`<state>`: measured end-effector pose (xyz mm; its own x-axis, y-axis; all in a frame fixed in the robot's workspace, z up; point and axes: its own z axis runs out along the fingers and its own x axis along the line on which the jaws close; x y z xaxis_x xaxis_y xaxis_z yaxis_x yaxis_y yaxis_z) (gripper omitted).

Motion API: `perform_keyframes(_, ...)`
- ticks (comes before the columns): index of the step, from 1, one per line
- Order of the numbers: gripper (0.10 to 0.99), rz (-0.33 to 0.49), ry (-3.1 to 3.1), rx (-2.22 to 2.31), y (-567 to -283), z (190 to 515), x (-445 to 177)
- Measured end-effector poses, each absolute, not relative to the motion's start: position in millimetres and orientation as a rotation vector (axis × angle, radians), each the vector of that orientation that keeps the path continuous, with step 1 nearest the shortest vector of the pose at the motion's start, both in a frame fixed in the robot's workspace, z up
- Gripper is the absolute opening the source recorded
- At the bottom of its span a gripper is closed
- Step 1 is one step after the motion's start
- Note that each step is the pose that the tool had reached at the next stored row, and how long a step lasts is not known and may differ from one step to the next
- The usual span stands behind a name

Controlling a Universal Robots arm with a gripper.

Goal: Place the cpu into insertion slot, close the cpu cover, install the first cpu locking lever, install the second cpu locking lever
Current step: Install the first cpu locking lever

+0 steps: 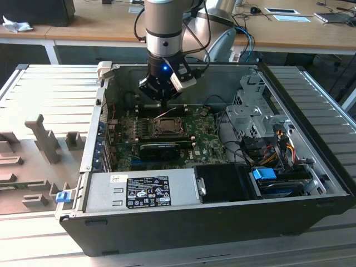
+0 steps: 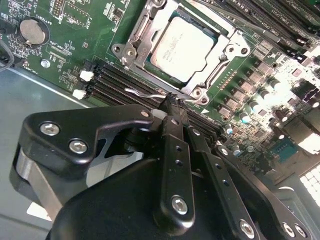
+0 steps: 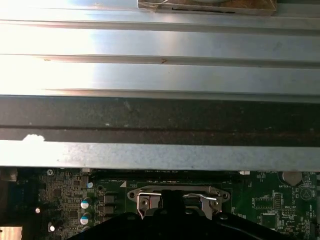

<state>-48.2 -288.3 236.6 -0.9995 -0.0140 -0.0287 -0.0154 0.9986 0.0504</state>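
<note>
The gripper [image 2: 169,100] has its two black fingers drawn together, the tips meeting at a thin wire locking lever [image 2: 142,92] that lies just beside the socket; whether the tips nip the wire or only bear on it, I cannot tell. In the exterior view the gripper [image 1: 161,95] hangs inside the open computer case [image 1: 311,111], low over the far side of the insertion slot [image 1: 165,127].

Just past the fingertips, in the second wrist view, the cpu [image 2: 182,45] lies flat in the socket, its pale metal face showing through the window of the cpu cover [image 2: 142,37]; the cover looks to be down around it, its silvery frame level with the green motherboard [image 2: 65,50]. The black memory slots [image 2: 115,80] run between the gripper and the socket.

As a judgement: the placing of the cpu is done, and the closing of the cover looks done too; the work now stands at the levers. The wire at the fingertips appears raised off its catch rather than tucked home, so at least this lever seems unlatched; which of the two it is, and how the other one stands, I cannot make out.
</note>
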Motion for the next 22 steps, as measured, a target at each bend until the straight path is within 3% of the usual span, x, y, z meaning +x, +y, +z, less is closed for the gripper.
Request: perform_keyframes(22, 0.106, 0.113, 3.111, -0.059, -283, 229, -38)
